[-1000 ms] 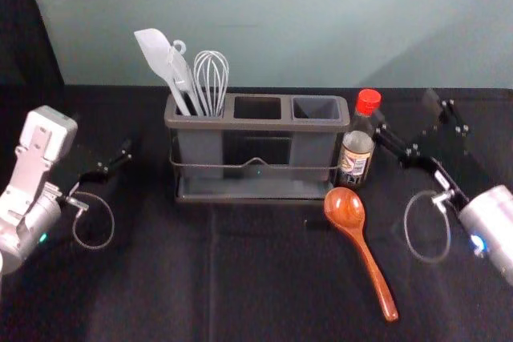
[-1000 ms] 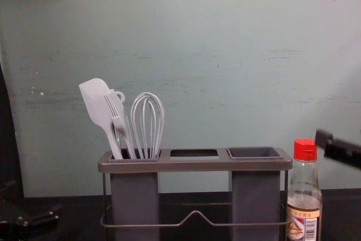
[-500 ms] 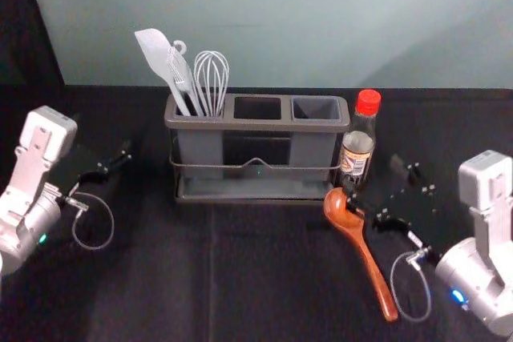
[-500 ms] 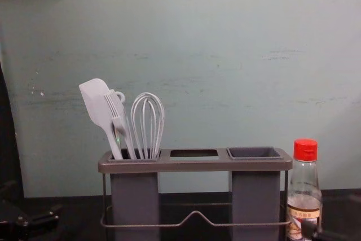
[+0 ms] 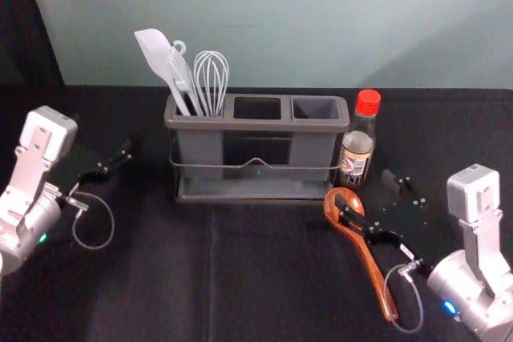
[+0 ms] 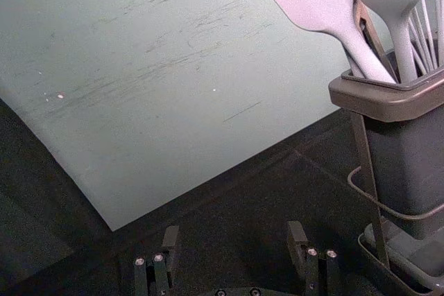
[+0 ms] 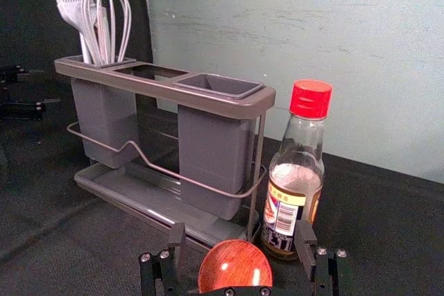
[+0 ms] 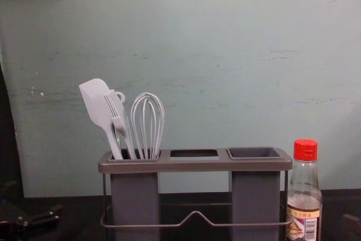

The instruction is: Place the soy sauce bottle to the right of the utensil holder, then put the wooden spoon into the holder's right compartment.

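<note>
- Black cloth [image 5: 160,278] underneath
- Left gripper [image 5: 112,148] idle, left of the utensil holder [image 5: 255,124], fingers apart
- Whisk [image 5: 212,78] in its left compartment
- Soy sauce bottle [image 5: 357,150] upright, just right of it
- Wooden spoon [image 5: 370,266] lying in front
- Right gripper [image 5: 365,190] by its bowl, fingers apart

In front of you, the tabletop [image 5: 152,286] is covered with black cloth, and a faint crease runs through it from your side toward 12 o'clock. At your 12, the utensil holder [image 5: 256,124] stands crosswise near the back. At your 1 o'clock, the soy sauce bottle [image 5: 357,148] stands upright, just beside the holder's right end. Nearer you, the wooden spoon [image 5: 370,267] lies with its bowl near the bottle, handle pointing to 5 o'clock.
</note>
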`<action>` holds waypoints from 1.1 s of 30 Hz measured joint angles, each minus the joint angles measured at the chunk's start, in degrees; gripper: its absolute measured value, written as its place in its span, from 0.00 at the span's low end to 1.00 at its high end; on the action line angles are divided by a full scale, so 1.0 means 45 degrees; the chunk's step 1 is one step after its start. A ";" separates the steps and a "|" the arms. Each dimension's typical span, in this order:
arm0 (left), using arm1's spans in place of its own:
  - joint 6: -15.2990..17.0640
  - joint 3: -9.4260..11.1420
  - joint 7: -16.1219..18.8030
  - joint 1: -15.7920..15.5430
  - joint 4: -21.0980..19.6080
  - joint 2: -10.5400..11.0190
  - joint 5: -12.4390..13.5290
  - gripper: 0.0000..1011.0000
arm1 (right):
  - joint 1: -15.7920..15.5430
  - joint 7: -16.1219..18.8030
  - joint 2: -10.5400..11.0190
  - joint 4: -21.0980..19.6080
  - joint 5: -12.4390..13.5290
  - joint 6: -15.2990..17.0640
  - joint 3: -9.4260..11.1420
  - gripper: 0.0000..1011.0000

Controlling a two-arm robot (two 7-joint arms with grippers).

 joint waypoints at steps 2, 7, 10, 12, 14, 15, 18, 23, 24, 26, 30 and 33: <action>0.0001 -0.0001 0.0000 -0.0001 0.0000 0.0000 0.0000 0.99 | -0.0003 0.0000 0.0002 -0.0005 0.0002 0.0010 0.0001 0.99; 0.0000 0.0000 0.0000 0.0000 0.0000 0.0000 0.0000 0.99 | -0.0009 0.0000 0.0005 -0.0021 0.0006 0.0031 0.0006 0.99; 0.0001 -0.0001 0.0000 0.0000 0.0000 0.0000 0.0000 0.99 | -0.0012 0.0000 0.0005 -0.0027 0.0008 0.0037 0.0009 0.99; 0.0001 0.0000 0.0000 0.0000 0.0000 0.0000 0.0000 0.99 | -0.0015 0.0000 0.0006 -0.0030 0.0009 0.0043 0.0012 0.99; 0.0000 0.0000 0.0000 0.0000 0.0000 0.0001 0.0000 0.99 | 0.0061 0.0031 0.0001 -0.0019 0.0102 0.0351 0.0010 0.99; 0.0000 0.0000 0.0001 0.0000 0.0000 0.0000 -0.0001 0.99 | 0.0116 0.0074 0.0006 -0.0026 0.0166 0.0594 0.0010 0.99; 0.0000 -0.0001 0.0000 0.0000 0.0000 0.0000 0.0000 0.99 | 0.0318 0.0083 0.0126 -0.0302 0.0221 0.2086 -0.0093 0.99; 0.0000 -0.0001 0.0000 0.0000 0.0000 0.0000 0.0000 0.99 | 0.0716 -0.0136 0.0393 -0.1084 0.0047 0.4980 -0.0343 0.99; 0.0000 -0.0001 0.0000 0.0000 0.0000 0.0000 0.0000 0.99 | 0.0909 -0.0099 0.0486 -0.1275 0.0050 0.5840 -0.0423 0.99; 0.0000 -0.0001 0.0000 0.0000 0.0000 0.0000 0.0000 0.99 | 0.1226 0.0019 0.0595 -0.1447 0.0068 0.6915 -0.0507 0.99; 0.0000 0.0000 0.0000 -0.0001 0.0000 0.0000 0.0000 0.99 | 0.1843 0.0283 0.0701 -0.1535 0.0182 0.8514 -0.0606 0.99; 0.0000 -0.0001 0.0000 0.0000 0.0000 0.0001 0.0000 0.99 | 0.2380 0.0584 0.0776 -0.1485 0.0326 0.9610 -0.0707 0.99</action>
